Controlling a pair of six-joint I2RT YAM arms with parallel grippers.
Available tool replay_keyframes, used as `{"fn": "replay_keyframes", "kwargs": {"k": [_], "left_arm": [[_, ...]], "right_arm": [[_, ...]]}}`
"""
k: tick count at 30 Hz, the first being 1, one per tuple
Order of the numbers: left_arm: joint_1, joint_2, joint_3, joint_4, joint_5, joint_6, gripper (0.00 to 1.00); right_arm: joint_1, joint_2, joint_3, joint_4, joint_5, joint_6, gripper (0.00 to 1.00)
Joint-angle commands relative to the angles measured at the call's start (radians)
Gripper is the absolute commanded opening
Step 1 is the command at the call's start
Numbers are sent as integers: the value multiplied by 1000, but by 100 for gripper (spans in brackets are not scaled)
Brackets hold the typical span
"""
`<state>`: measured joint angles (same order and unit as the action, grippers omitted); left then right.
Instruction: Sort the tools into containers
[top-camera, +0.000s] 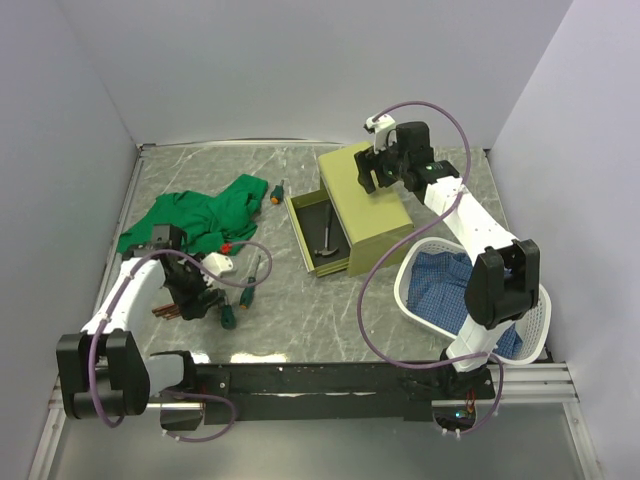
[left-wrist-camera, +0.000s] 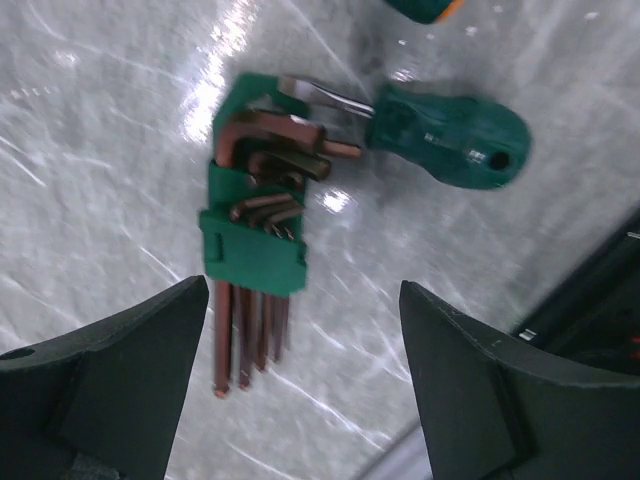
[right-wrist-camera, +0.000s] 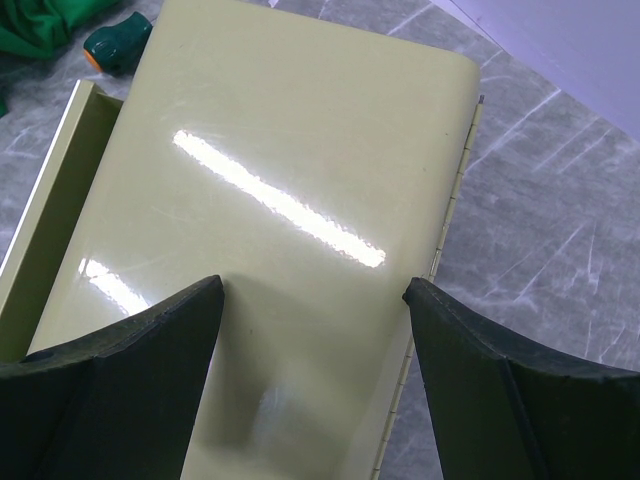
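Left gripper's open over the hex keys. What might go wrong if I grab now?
The blade of the stubby green-handled screwdriver seems to rest on the brown hex key set in its green holder; lifting may drag it along.
The open left gripper straddles thin key shafts lying flat on the glossy table; they may slip.
The open right gripper hangs over the olive chest, possibly crowding the drawer approach.

We see a glossy chest (right-wrist-camera: 290, 230), brownish metal hex keys (left-wrist-camera: 255, 320) in green plastic, on polished marbled table (left-wrist-camera: 90, 180).
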<state>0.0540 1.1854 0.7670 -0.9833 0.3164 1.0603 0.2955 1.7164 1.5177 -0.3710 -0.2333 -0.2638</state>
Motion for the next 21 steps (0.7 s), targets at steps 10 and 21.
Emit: {"fn": "replay_keyframes", "kwargs": {"k": [10,21], "left_arm": [[3,86,-132,337,-46,110,84],[13,195,-29,212,-53,98,1]], "right_arm": [[-1,23,-64,-126,-12,-12,82],[2,25,-60,-126,8,-18,82]]}}
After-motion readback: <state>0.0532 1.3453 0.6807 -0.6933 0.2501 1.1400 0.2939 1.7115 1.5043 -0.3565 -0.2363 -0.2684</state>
